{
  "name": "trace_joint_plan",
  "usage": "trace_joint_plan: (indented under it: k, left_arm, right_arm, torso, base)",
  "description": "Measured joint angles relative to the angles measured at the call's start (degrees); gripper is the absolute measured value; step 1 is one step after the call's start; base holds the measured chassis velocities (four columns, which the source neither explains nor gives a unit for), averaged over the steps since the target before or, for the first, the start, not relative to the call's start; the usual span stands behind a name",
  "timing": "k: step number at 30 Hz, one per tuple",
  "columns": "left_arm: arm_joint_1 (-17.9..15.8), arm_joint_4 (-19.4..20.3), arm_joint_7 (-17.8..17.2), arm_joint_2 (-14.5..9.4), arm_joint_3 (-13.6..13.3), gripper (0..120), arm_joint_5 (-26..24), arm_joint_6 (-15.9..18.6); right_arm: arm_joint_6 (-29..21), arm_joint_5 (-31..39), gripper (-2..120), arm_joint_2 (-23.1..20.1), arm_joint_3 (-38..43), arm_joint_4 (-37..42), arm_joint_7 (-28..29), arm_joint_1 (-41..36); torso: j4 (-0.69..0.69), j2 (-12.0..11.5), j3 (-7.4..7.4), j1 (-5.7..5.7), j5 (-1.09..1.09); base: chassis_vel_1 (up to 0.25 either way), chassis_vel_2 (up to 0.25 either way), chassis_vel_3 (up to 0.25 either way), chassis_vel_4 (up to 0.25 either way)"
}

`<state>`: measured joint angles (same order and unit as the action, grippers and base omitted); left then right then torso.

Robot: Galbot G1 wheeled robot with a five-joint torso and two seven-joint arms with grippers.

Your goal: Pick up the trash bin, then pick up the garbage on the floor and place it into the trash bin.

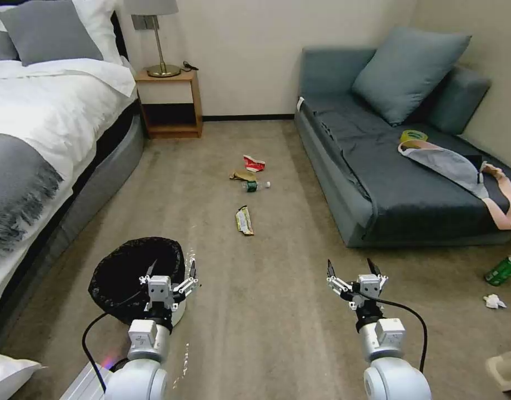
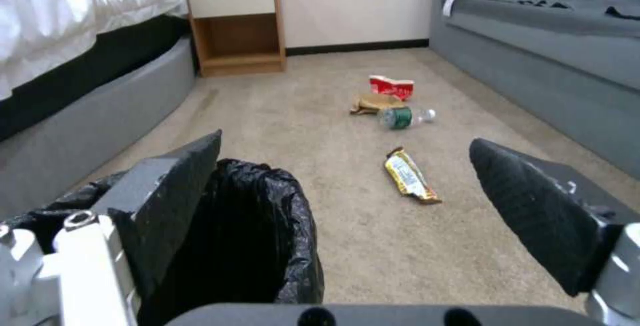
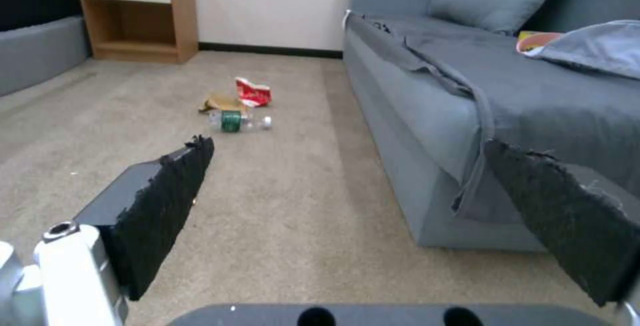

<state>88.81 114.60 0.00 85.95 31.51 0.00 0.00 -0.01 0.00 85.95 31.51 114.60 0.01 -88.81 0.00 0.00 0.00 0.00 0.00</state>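
The trash bin [image 1: 128, 272], white with a crinkly black bag over its rim, stands on the carpet at my front left. My left gripper [image 1: 171, 270] is open at the bin's right rim; in the left wrist view one finger [image 2: 180, 191] lies over the bin [image 2: 267, 236] and the other is out over bare carpet. The garbage lies ahead on the floor: a yellow wrapper [image 1: 244, 220], a small bottle [image 1: 255, 185], brown paper [image 1: 242, 175] and a red-and-white carton [image 1: 254, 163]. My right gripper [image 1: 351, 268] hangs open and empty above the carpet.
A bed [image 1: 39, 122] runs along the left and a grey sofa [image 1: 400, 166] along the right, with a nightstand [image 1: 169, 103] at the far wall. A green can [image 1: 504, 270] and a white crumpled tissue [image 1: 493, 301] lie on the floor at the right.
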Motion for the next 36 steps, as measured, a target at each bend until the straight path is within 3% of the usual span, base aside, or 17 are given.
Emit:
trace_joint_plan:
  k: [9, 11, 14, 18, 19, 21, 34, 36]
  left_arm:
    - [0.0, 0.2, 0.0, 0.1, 0.0, 100, 0.0, 0.6]
    - [0.2, 2.2, -0.7, 1.2, -0.7, 100, 0.0, 3.6]
    - [0.2, 2.7, -1.0, 1.5, -0.8, 100, 0.0, 4.4]
    - [0.5, 6.0, -1.8, 3.2, -1.9, 100, 0.0, 9.1]
    - [0.8, 8.0, -2.5, 4.4, -2.7, 100, 0.0, 12.5]
    - [1.1, 10.8, -3.1, 5.8, -3.4, 100, 0.0, 16.5]
    - [2.5, 13.0, -3.2, 6.2, -0.8, 100, -0.1, 19.0]
    - [2.1, 13.5, -4.0, 6.1, 0.8, 100, -0.9, 19.9]
  right_arm:
    - [0.0, 0.0, 100, 0.0, 0.0, 0.1, 0.1, 0.0]
    - [-1.7, 0.0, 100, 0.2, -0.8, 2.2, 1.4, 0.1]
    - [-2.1, 0.0, 100, 0.2, -1.0, 3.2, 1.9, 0.2]
    - [-4.0, 0.1, 100, 0.3, -1.9, 5.8, 3.6, 0.2]
    - [-6.1, 0.4, 100, 0.4, -3.4, 8.3, 5.5, 0.2]
    - [-9.4, 0.7, 100, 0.7, -5.7, 13.2, 9.0, 0.4]
    - [-9.7, 0.6, 100, 0.6, -7.4, 14.5, 11.2, -0.4]
    - [-9.4, 1.0, 100, 0.4, -6.5, 14.6, 11.3, -0.3]
  torso:
    - [0.00, 0.0, 0.00, 0.00, 0.00]
    - [0.00, 0.0, 0.00, 0.00, 0.01]
    - [0.01, 0.0, -0.02, 0.00, -0.02]
    - [0.00, 0.0, -0.01, 0.00, -0.05]
    - [0.01, 0.0, 0.00, 0.00, 0.06]
    - [0.00, 0.0, -0.01, 0.00, -0.05]
    - [0.00, 0.0, 0.00, 0.00, 0.00]
    - [0.00, 0.0, 0.00, 0.00, 0.00]
  base:
    - [0.000, 0.000, 0.000, 0.000]
    - [0.000, 0.000, 0.000, 0.000]
    - [0.000, 0.000, 0.000, 0.000]
    - [0.000, 0.000, 0.000, 0.000]
    - [0.000, 0.000, 0.000, 0.000]
    - [0.000, 0.000, 0.000, 0.000]
    - [0.000, 0.000, 0.000, 0.000]
    - [0.000, 0.000, 0.000, 0.000]
